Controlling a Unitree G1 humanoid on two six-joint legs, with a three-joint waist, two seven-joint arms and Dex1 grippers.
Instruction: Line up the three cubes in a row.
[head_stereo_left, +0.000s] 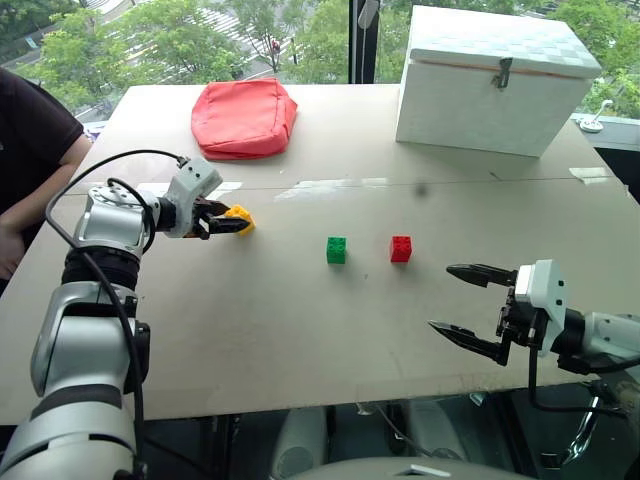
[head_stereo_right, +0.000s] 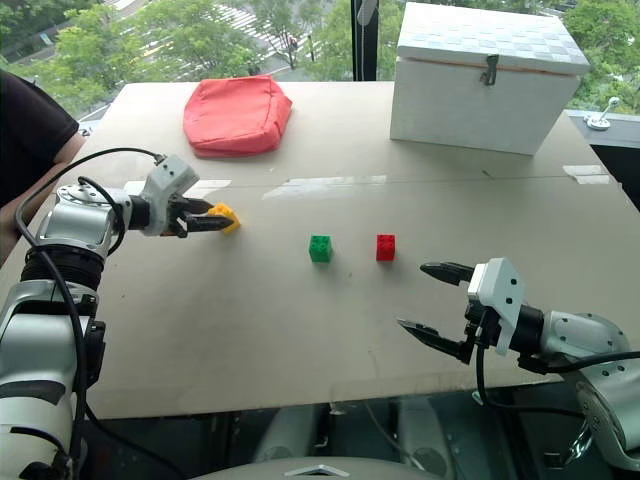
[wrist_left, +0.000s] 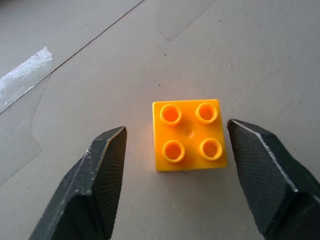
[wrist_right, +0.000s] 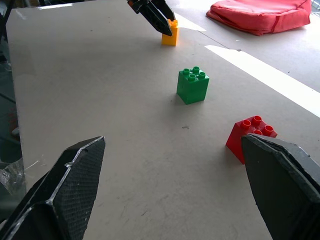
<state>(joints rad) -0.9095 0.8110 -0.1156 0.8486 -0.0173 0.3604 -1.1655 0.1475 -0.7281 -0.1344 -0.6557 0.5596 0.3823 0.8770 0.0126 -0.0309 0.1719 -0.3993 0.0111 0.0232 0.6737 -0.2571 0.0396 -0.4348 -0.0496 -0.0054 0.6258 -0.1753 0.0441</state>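
1. Beige tabletop (head_stereo_left: 300, 330) by a window, trees outside; a white box (head_stereo_left: 495, 80) stands at its far right corner and a red pouch (head_stereo_left: 243, 117) lies near the far edge, left of centre.
2. Green cube (head_stereo_left: 336, 250) and red cube (head_stereo_left: 401, 248) sit near each other mid-table; the yellow cube (head_stereo_left: 239, 218) rests towards the left edge, slightly farther back.
3. Left gripper (head_stereo_left: 232, 224) brackets the yellow cube, fingers spread with a gap on each side, not yet pinching.
4. Right gripper (head_stereo_left: 468, 304) hovers near the front edge, jaws wide, holding nothing.
5. To do this well, I judge: centre the fingers on the cube's flat sides, close squarely, then set it level with the green and red.
6. Left wrist view alone reveals those gaps; the head views make contact look possible.
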